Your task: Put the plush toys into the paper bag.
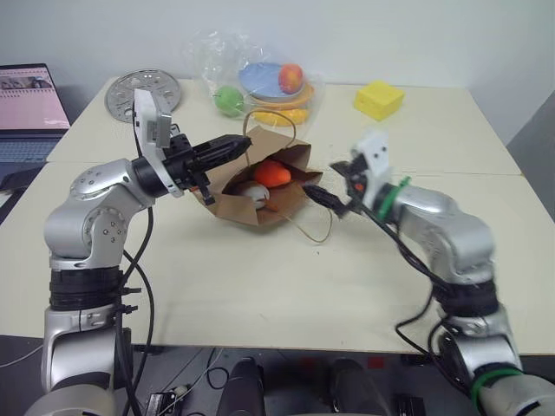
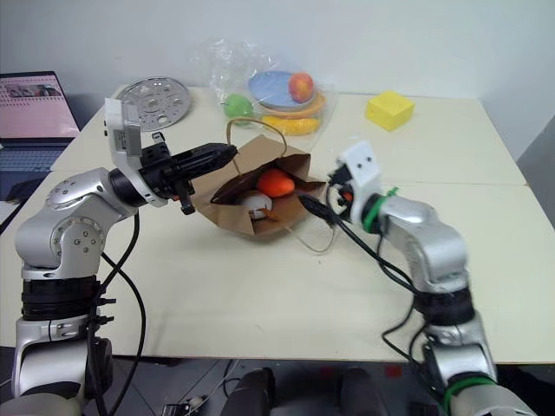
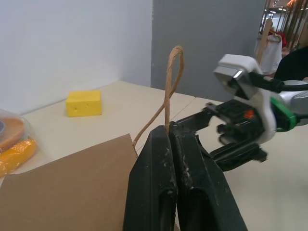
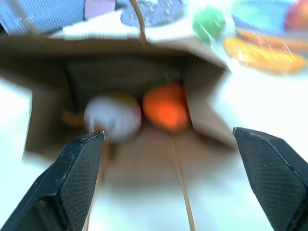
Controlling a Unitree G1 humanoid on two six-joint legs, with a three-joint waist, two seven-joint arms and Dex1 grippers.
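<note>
The brown paper bag (image 2: 251,165) lies tipped on the table's middle, its mouth facing my right arm. Inside it sit both plush toys: the orange carrot (image 1: 273,172) and, beside it, the white egg (image 1: 254,192). From the right wrist, the carrot (image 4: 166,108) and egg (image 4: 113,117) rest deep in the bag. My left gripper (image 1: 245,143) is shut on the bag's upper cord handle (image 3: 169,86), which rises from between its fingers. My right gripper (image 1: 328,184) stands open just outside the bag's mouth, holding nothing.
A clear plastic bag (image 1: 260,82) with fruit and plates lies at the back. A yellow block (image 1: 379,98) sits back right, a round metal disc (image 1: 143,94) back left, a laptop (image 1: 30,108) far left. The bag's lower handle loop (image 1: 316,230) lies on the table.
</note>
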